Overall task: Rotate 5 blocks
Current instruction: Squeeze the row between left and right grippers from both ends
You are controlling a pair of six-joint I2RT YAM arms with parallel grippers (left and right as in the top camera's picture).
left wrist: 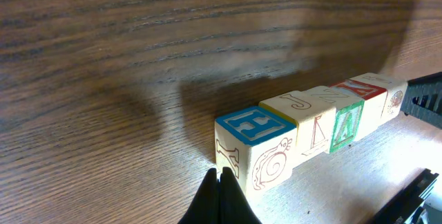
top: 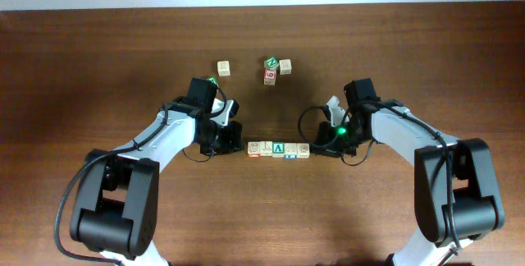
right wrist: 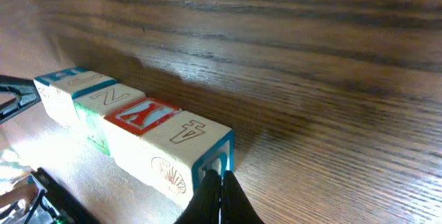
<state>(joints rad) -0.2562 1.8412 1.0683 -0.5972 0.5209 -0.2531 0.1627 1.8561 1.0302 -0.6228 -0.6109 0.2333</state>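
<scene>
The blocks (top: 278, 149) lie in a tight straight row of several pale cubes at the table's middle. My left gripper (top: 240, 145) is shut, empty, its tips just short of the row's left end. My right gripper (top: 317, 147) is shut, empty, at the row's right end. In the left wrist view the shut gripper (left wrist: 221, 173) is just short of the blue-topped end block (left wrist: 254, 148); the green-faced block (left wrist: 345, 124) and the red-topped one (left wrist: 364, 89) lie farther along. In the right wrist view the shut gripper (right wrist: 219, 175) presses the blue-framed end face (right wrist: 215, 160), beside a red-topped block (right wrist: 146, 115).
Toward the table's far side sit a lone pale cube (top: 223, 69), a green cube (top: 271, 63) stacked on a red-printed cube (top: 270, 76), and another pale cube (top: 285, 66). The opposite gripper's black tip shows at each wrist view's edge.
</scene>
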